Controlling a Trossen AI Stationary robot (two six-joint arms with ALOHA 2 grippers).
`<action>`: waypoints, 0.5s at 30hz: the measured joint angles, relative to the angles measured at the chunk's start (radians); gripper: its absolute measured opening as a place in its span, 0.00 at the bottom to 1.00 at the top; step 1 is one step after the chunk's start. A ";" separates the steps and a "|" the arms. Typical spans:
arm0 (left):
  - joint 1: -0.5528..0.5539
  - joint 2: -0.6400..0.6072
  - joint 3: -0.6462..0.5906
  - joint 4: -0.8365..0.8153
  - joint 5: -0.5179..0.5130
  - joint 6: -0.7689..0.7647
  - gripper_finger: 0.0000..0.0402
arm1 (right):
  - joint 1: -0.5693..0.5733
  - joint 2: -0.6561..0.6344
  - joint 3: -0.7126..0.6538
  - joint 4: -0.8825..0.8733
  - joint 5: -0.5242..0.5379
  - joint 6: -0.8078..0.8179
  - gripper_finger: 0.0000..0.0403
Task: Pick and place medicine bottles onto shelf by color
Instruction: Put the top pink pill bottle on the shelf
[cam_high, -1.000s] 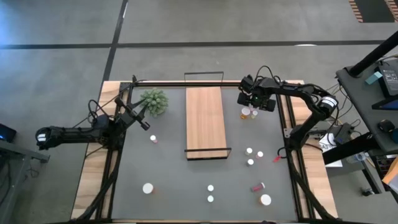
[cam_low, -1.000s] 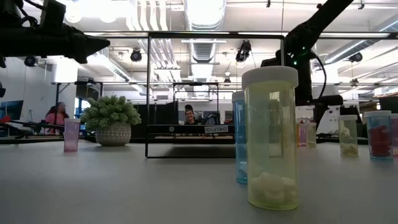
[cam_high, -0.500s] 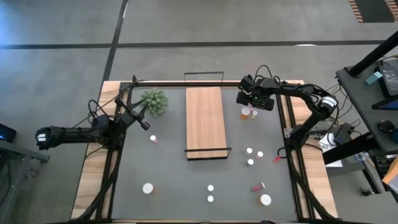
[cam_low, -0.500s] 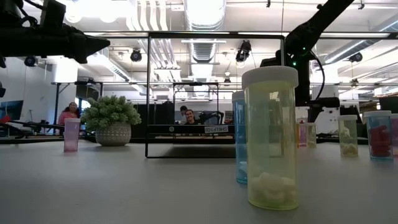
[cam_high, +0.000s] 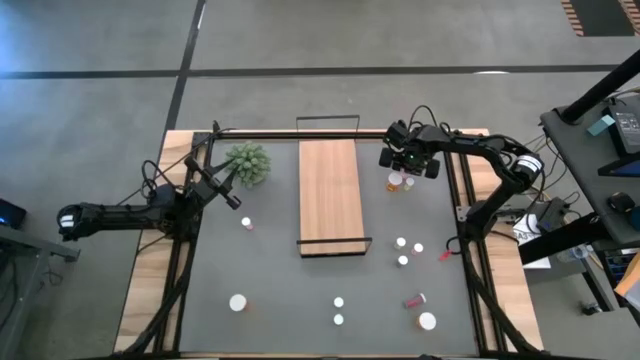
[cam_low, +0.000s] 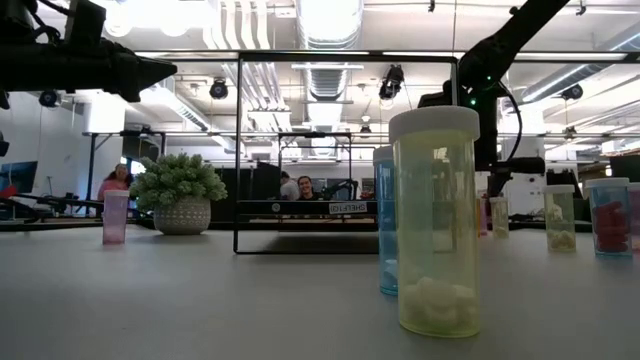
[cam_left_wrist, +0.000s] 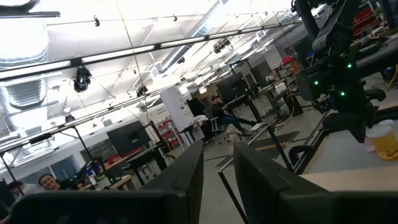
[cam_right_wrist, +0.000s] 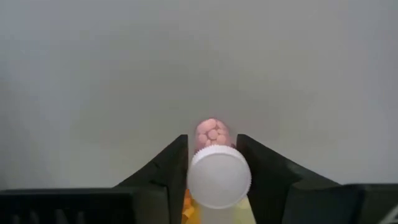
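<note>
My right gripper (cam_right_wrist: 213, 168) points down at the far right of the table, shut on a small medicine bottle (cam_right_wrist: 219, 177) that has a white cap and a pink body. In the high view this gripper (cam_high: 402, 170) stands over one orange and one yellow bottle right of the shelf (cam_high: 330, 195), a light-wood board with black wire rails. Further bottles stand on their bases: a pink one (cam_high: 247, 224) left of the shelf and several near the front. My left gripper (cam_high: 236, 201) hangs part open in the air by the left edge, touching nothing. My right gripper pinches the bottle between its two fingers on opposite sides of the white cap (cam_right_wrist: 194, 171). The fingers come from above, pointing down. The bottle stands upright between them; in the low view its bottom (cam_low: 499, 232) still seems to rest on the table.
A green spiky plant (cam_high: 248, 163) in a pot stands left of the shelf's far end. Three bottles (cam_high: 403, 250) cluster right of the shelf's near end, and a red one (cam_high: 415, 299) lies on its side. People sit in the room beyond the table.
My right gripper's fingers have drawn together onto the bottle while the gripper stays over the same spot. The bottles and the shelf stand as before.
</note>
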 joint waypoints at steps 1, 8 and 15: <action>0.000 0.000 0.000 0.000 0.000 0.000 0.18 | 0.000 0.000 0.000 0.000 -0.001 0.004 0.28; 0.000 0.000 0.000 0.000 0.000 0.000 0.18 | 0.000 0.000 0.029 -0.013 -0.017 0.044 0.25; 0.000 0.000 0.000 0.000 0.000 0.000 0.18 | 0.002 0.000 0.117 -0.031 0.015 0.094 0.26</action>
